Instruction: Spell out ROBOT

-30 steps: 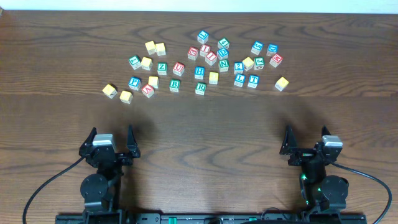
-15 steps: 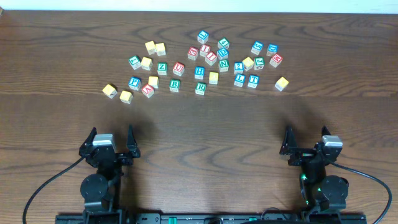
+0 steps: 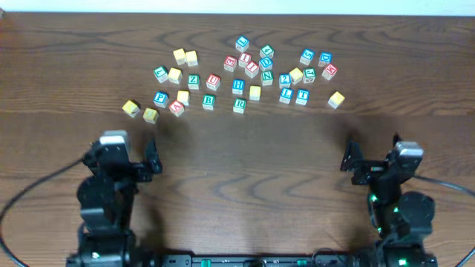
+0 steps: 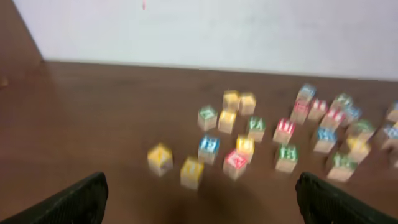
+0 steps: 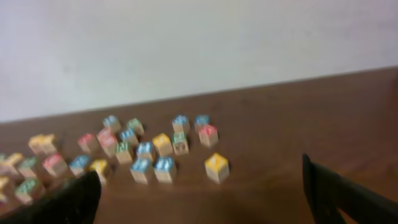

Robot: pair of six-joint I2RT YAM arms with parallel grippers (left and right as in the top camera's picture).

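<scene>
Several lettered wooden blocks (image 3: 239, 81) lie scattered across the far middle of the table. Among them are a green R block (image 3: 239, 105), a green B block (image 3: 208, 101) and a blue T block (image 3: 302, 96). My left gripper (image 3: 123, 148) is open and empty, well short of the blocks at the near left. My right gripper (image 3: 372, 152) is open and empty at the near right. The left wrist view, blurred, shows the blocks (image 4: 286, 155) beyond the open left gripper (image 4: 199, 205). The right wrist view shows the blocks (image 5: 165, 168) beyond the open right gripper (image 5: 202, 199).
Plain yellow blocks sit at the edges of the scatter, two at the left (image 3: 131, 108) (image 3: 151, 115) and one at the right (image 3: 336, 99). The dark wooden table (image 3: 245, 156) stretches between the arms and the blocks. A white wall (image 4: 217, 31) runs behind the table's far edge.
Both arms have lifted and moved forward toward the blocks. The blocks have not moved.
</scene>
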